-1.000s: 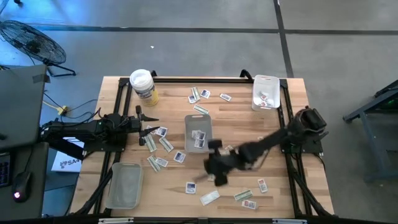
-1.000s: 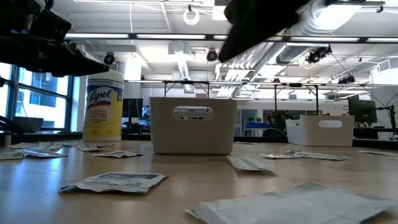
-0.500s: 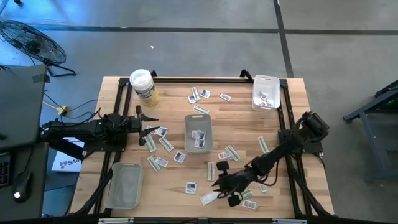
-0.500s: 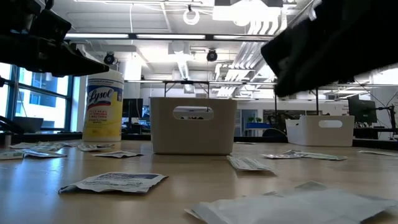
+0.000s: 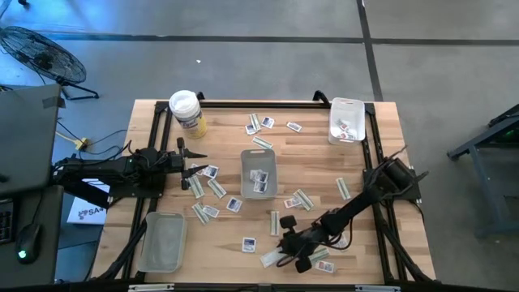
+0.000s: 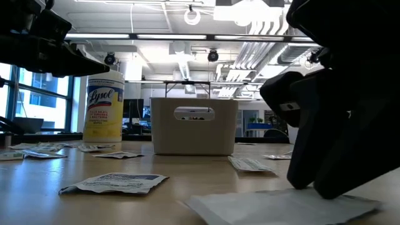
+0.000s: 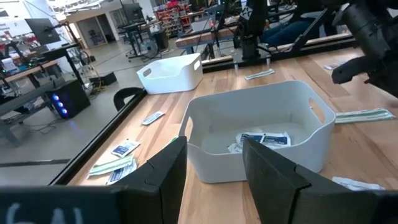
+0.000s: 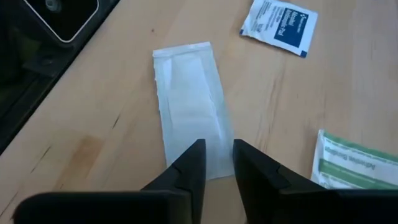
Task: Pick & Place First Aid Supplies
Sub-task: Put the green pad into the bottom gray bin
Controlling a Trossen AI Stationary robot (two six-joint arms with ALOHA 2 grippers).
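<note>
A pale, narrow, translucent white packet [image 8: 189, 109] lies flat on the wooden table [image 5: 369, 130] near its front edge, and the right gripper [image 8: 216, 163] stands over its near end with fingers narrowed to a slim gap, tips at the packet's edge. Whether they actually pinch it cannot be told. The right wrist view shows a squarish white packet with blue print [image 8: 279, 27] and a green-printed strip [image 8: 353, 163] close by. From above, the arm hides part of the pale packet [image 5: 273, 258]. The left gripper [image 7: 214, 177] waits open, facing the white centre bin [image 7: 258, 134].
</note>
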